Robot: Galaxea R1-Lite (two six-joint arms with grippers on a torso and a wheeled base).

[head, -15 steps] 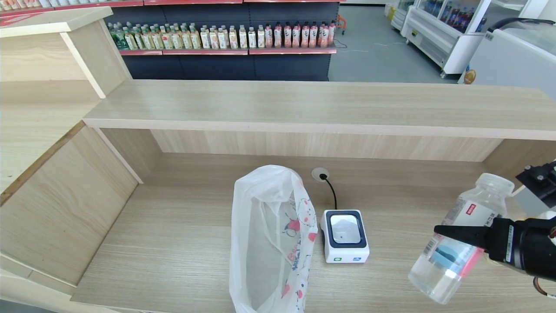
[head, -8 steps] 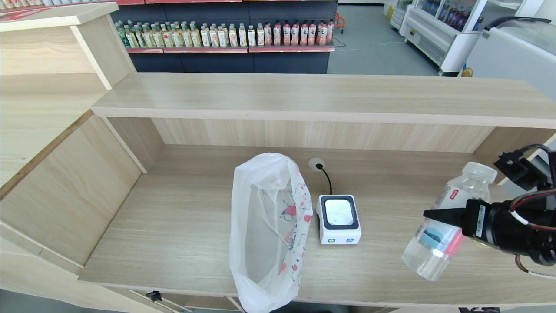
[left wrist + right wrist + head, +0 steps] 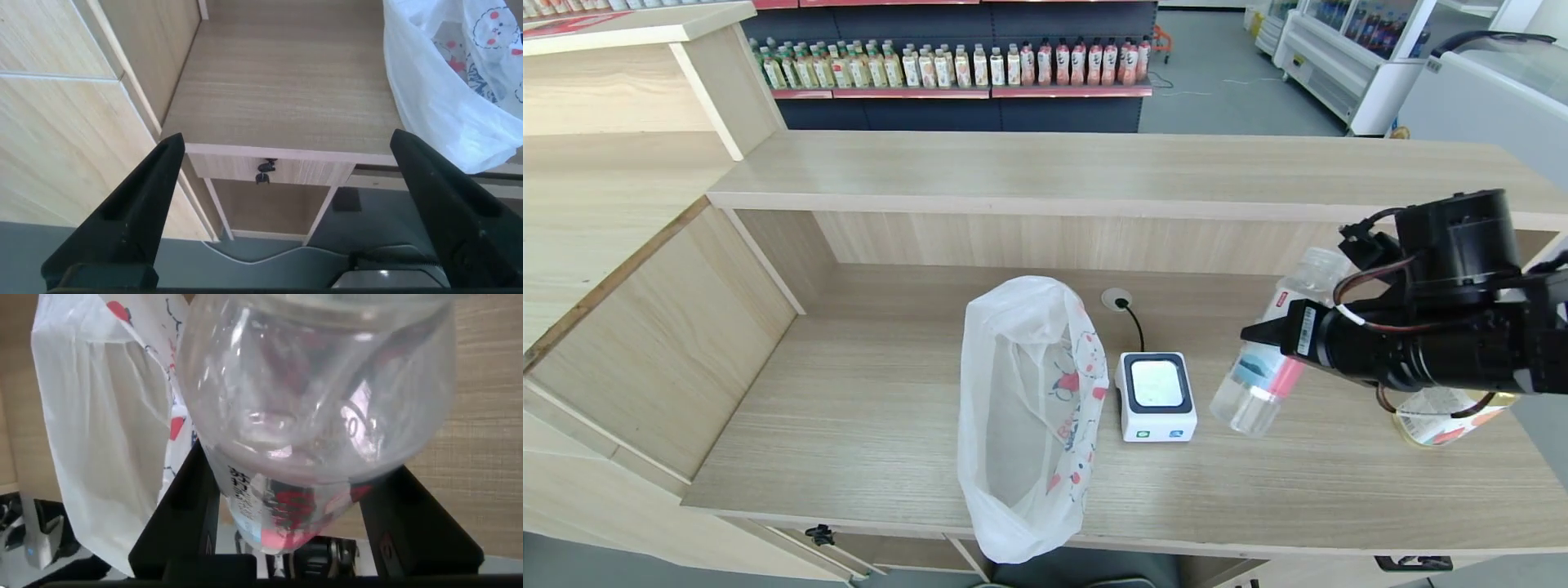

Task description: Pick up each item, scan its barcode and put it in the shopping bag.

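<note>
Your right gripper (image 3: 1262,353) is clamping a clear plastic bottle (image 3: 1255,390) around its labelled middle, with 1 black finger (image 3: 1252,333) showing across the front of it. The bottle is tilting, cap up toward the back wall and base down, and it is hanging over the desk (image 3: 849,425) just to the right of the scanner (image 3: 1156,396). The white shopping bag (image 3: 1029,408) is standing open on the scanner's other side, just beside it. A 2nd item with a yellowish tint (image 3: 1445,416) is standing on the desk, half hidden under your right arm. Your left gripper (image 3: 282,214) is hanging wide apart with nothing between its fingers, off the desk's near edge beside the bag.
</note>
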